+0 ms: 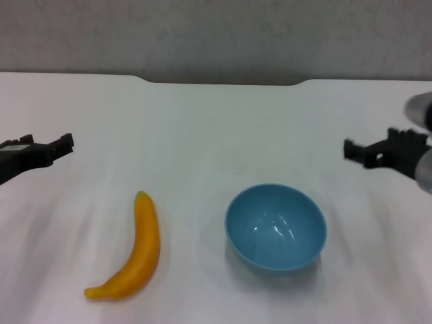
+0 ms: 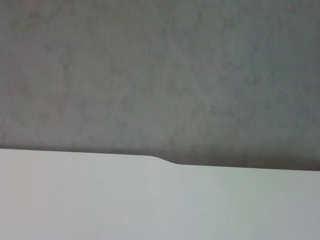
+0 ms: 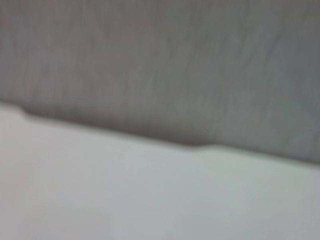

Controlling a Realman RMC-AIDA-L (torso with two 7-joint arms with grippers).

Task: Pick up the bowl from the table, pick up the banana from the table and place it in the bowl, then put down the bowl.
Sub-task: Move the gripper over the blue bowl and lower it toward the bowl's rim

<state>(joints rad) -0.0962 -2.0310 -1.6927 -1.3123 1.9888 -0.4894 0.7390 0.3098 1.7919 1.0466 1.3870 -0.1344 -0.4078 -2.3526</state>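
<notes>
The light-blue bowl (image 1: 275,226) stands upright and empty on the white table (image 1: 202,135), near the front, right of the middle. The yellow-orange banana (image 1: 131,250) lies flat on the table to the bowl's left, a clear gap between them. My left gripper (image 1: 64,143) hovers at the left edge, well behind and left of the banana. My right gripper (image 1: 351,150) hovers at the right edge, behind and right of the bowl. Neither gripper holds or touches anything. Both wrist views show only bare tabletop (image 2: 150,200) (image 3: 150,190) and wall.
The table's dark notched far edge (image 1: 223,82) runs along the back, with a grey wall (image 1: 216,34) behind it. The notch also shows in the left wrist view (image 2: 165,161). Bare tabletop lies between the two grippers and behind the bowl and the banana.
</notes>
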